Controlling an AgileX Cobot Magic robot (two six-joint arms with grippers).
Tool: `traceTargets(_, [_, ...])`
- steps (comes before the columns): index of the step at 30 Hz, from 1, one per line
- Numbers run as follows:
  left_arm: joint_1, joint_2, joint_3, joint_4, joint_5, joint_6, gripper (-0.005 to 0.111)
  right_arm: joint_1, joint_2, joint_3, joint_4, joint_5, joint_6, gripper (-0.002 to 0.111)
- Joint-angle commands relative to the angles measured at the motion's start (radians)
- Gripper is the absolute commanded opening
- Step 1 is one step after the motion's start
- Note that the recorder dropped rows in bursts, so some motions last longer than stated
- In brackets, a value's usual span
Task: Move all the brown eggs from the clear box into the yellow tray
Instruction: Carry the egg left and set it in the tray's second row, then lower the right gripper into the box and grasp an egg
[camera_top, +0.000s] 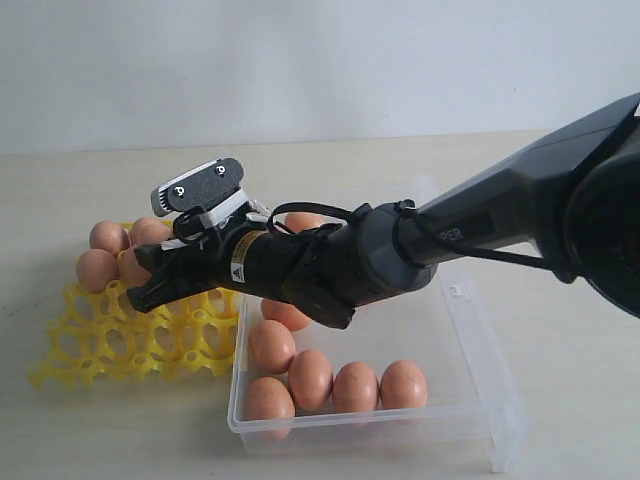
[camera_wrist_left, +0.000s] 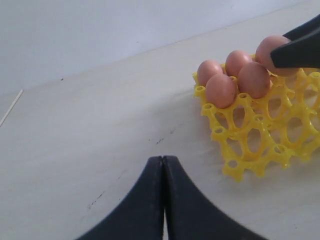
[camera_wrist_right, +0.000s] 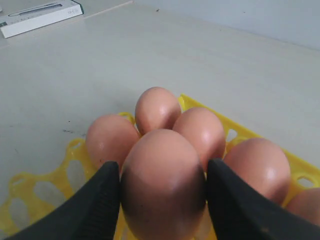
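At the left of the exterior view you see the yellow tray (camera_top: 100, 345) lying flat on the table (camera_top: 80, 430). A cluster of brown eggs (camera_top: 97, 268) sits in the cups of its far corner.

Just right of that cluster, the right gripper (camera_top: 150, 278) reaches across the tray. In the right wrist view, its two dark fingers (camera_wrist_right: 100, 200) are clamped on either side of the held egg (camera_wrist_right: 162, 175), which stands close among the seated ones. You cannot tell whether it rests in a cup.

Further right, the clear box (camera_top: 470, 330) lies just beside the tray. Four eggs are lined along its near wall and more are behind them, partly hidden by the black arm (camera_top: 470, 225).

In the left wrist view, the left gripper (camera_wrist_left: 163, 165) hangs over bare table beside the tray, its jaws pressed together on nothing.
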Motion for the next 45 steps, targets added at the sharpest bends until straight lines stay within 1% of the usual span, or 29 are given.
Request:
traceTargets(1, [-0.002, -0.006, -0.004, 0.0, -0.008, -0.005, 0.0, -0.004, 0.002, 0.003, 0.027, 0.024, 0.012, 0.024])
traceTargets(4, [-0.002, -0.006, -0.004, 0.0, -0.008, -0.005, 0.0, -0.004, 0.002, 0.003, 0.029, 0.024, 0.005, 0.044])
traceTargets(7, [-0.002, -0.006, -0.004, 0.0, -0.008, -0.005, 0.0, -0.004, 0.002, 0.003, 0.029, 0.026, 0.005, 0.057])
traceTargets(9, [-0.002, -0.006, -0.004, 0.0, -0.008, -0.005, 0.0, -0.004, -0.001, 0.003, 0.029, 0.028, 0.005, 0.06])
traceTargets(12, [-0.002, -0.006, -0.004, 0.0, -0.008, -0.005, 0.0, -0.004, -0.019, 0.003, 0.029, 0.042, 0.005, 0.06])
traceTargets(15, [-0.002, -0.006, -0.004, 0.0, -0.008, -0.005, 0.0, -0.004, -0.074, 0.003, 0.023, 0.14, 0.003, 0.06])
traceTargets(16, [-0.002, -0.006, -0.004, 0.0, -0.008, -0.005, 0.0, -0.004, -0.149, 0.003, 0.019, 0.27, 0.001, 0.059])
traceTargets(17, [-0.002, -0.006, -0.004, 0.0, -0.008, -0.005, 0.0, -0.004, -0.195, 0.003, 0.016, 0.361, -0.018, 0.059])
traceTargets(18, [-0.002, -0.006, -0.004, 0.0, -0.008, -0.005, 0.0, -0.004, -0.279, -0.006, 0.016, 0.561, -0.066, 0.059])
traceTargets(19, [-0.002, -0.006, -0.004, 0.0, -0.008, -0.005, 0.0, -0.004, -0.319, -0.021, 0.019, 0.695, -0.075, 0.059])
traceTargets(20, [-0.002, -0.006, -0.004, 0.0, -0.008, -0.005, 0.0, -0.009, -0.373, -0.076, 0.021, 0.988, -0.08, 0.059])
traceTargets(21, [-0.002, -0.006, -0.004, 0.0, -0.008, -0.005, 0.0, -0.013, -0.385, -0.102, 0.03, 1.129, -0.083, 0.059])
traceTargets(22, [-0.002, -0.006, -0.004, 0.0, -0.008, -0.005, 0.0, -0.03, -0.392, -0.167, 0.077, 1.353, -0.128, 0.059])
traceTargets(23, [-0.002, -0.006, -0.004, 0.0, -0.008, -0.005, 0.0, -0.041, -0.379, -0.21, 0.137, 1.459, -0.198, 0.059])
traceTargets(24, [-0.002, -0.006, -0.004, 0.0, -0.008, -0.005, 0.0, -0.049, -0.368, -0.229, 0.181, 1.498, -0.233, 0.059])
traceTargets(25, [-0.002, -0.006, -0.004, 0.0, -0.008, -0.005, 0.0, -0.065, -0.339, -0.249, 0.248, 1.529, -0.311, 0.059])
traceTargets(27, [-0.002, -0.006, -0.004, 0.0, -0.008, -0.005, 0.0, -0.075, -0.279, -0.278, 0.329, 1.541, -0.406, 0.059])
traceTargets(29, [-0.002, -0.006, -0.004, 0.0, -0.008, -0.005, 0.0, -0.077, -0.205, -0.323, 0.37, 1.554, -0.47, 0.059])
traceTargets(31, [-0.002, -0.006, -0.004, 0.0, -0.008, -0.005, 0.0, -0.077, -0.141, -0.378, 0.37, 1.561, -0.5, 0.06])
traceTargets(39, [-0.002, -0.006, -0.004, 0.0, -0.008, -0.005, 0.0, -0.077, -0.007, -0.514, 0.352, 1.602, -0.534, 0.06])
traceTargets(45, [-0.002, -0.006, -0.004, 0.0, -0.008, -0.005, 0.0, -0.077, 0.045, -0.532, 0.311, 1.597, -0.534, 0.059])
